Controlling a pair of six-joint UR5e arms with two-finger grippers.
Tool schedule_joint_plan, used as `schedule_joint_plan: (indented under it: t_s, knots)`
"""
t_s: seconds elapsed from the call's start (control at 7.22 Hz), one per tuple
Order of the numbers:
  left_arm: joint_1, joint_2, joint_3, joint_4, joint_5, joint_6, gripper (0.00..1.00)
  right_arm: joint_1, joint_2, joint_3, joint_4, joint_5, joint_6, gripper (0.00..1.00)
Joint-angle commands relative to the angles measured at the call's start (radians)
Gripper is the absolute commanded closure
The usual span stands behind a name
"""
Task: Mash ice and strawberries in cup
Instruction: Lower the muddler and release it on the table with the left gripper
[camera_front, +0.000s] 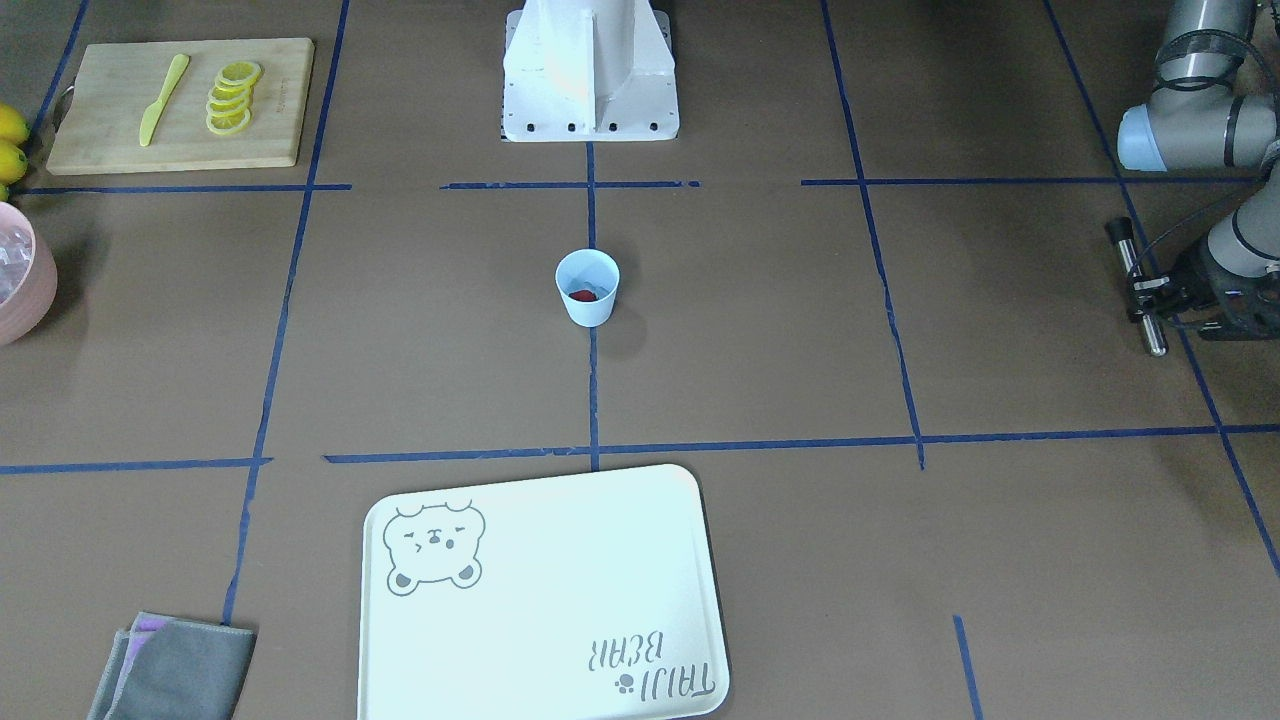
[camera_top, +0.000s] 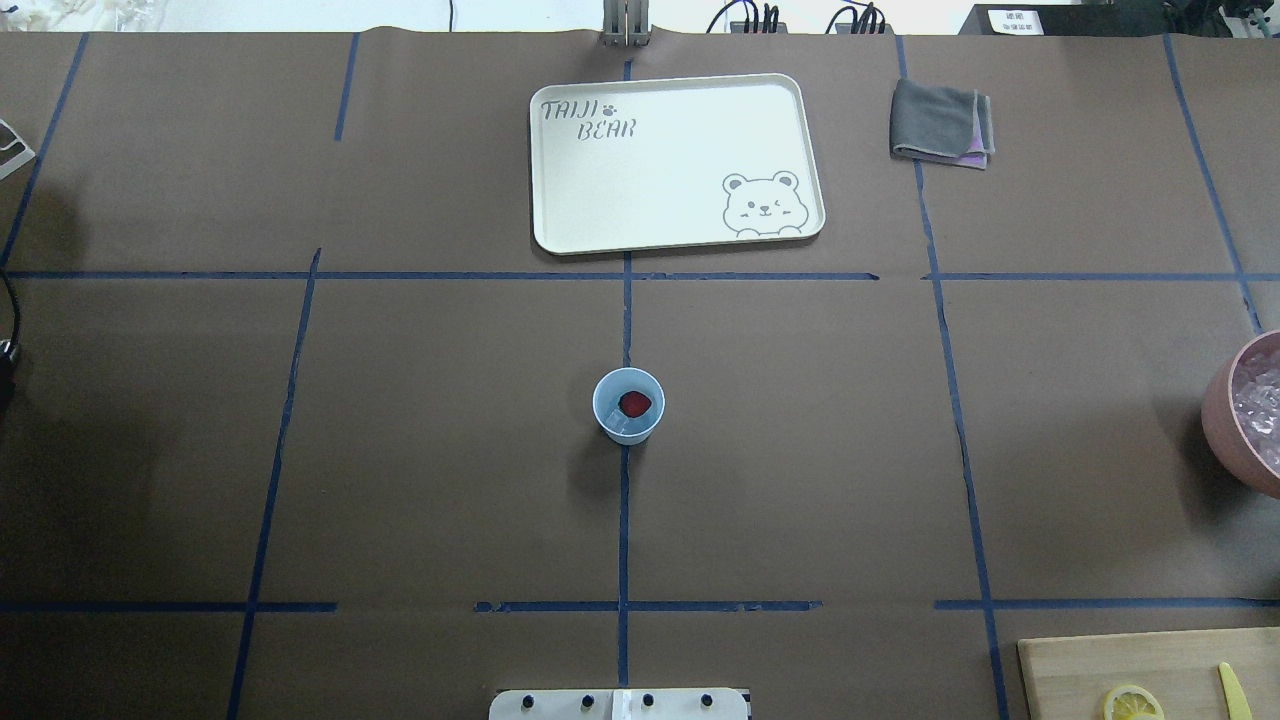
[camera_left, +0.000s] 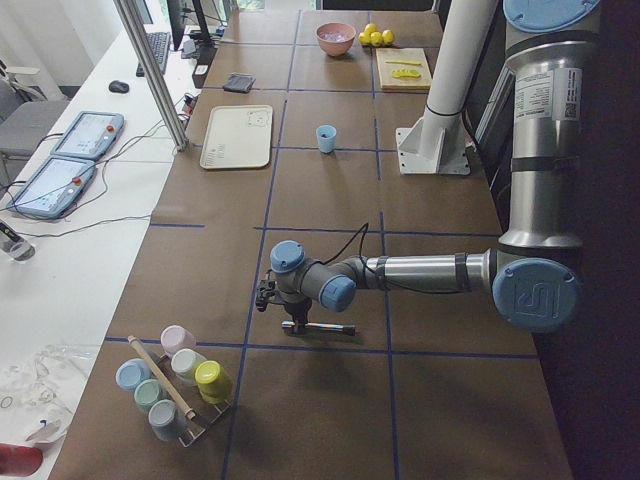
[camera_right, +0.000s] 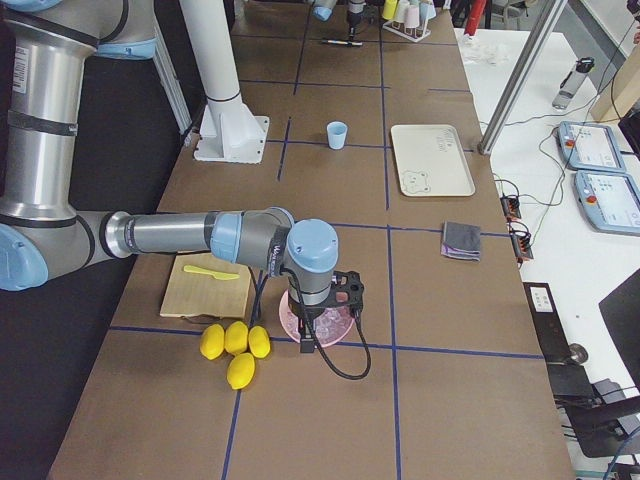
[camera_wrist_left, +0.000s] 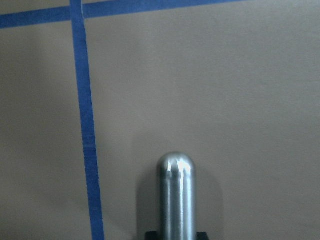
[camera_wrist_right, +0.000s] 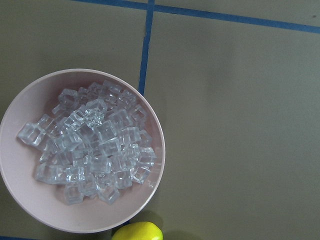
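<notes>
Cup sits mid-table, strawberry and ice inside, presumably reachable by both arms. My left gripper clamps the steel pestle, round end free for mashing. Right gripper over the pink bowl: can't tell if open

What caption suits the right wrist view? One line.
Pink bowl full of ice cubes, a lemon beside it.

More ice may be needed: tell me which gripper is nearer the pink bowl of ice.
Right. The right gripper hangs over the pink bowl; the left gripper, holding a metal rod, is far beyond the pale-blue cup.
</notes>
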Motion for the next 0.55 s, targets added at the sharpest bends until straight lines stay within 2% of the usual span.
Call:
schedule_joint_plan:
  t_s: [0.0,0.42]
  knots:
    - [0.001,-0.008,0.003,-0.006,0.0,0.002,0.01,0.0,-0.001,0.0,0.005,-0.001,0.0,0.01]
    - [0.0,-0.011,-0.003,-0.005,-0.001,0.005,0.0,0.0,-0.001,0.002,0.005,0.001,0.002,0.01]
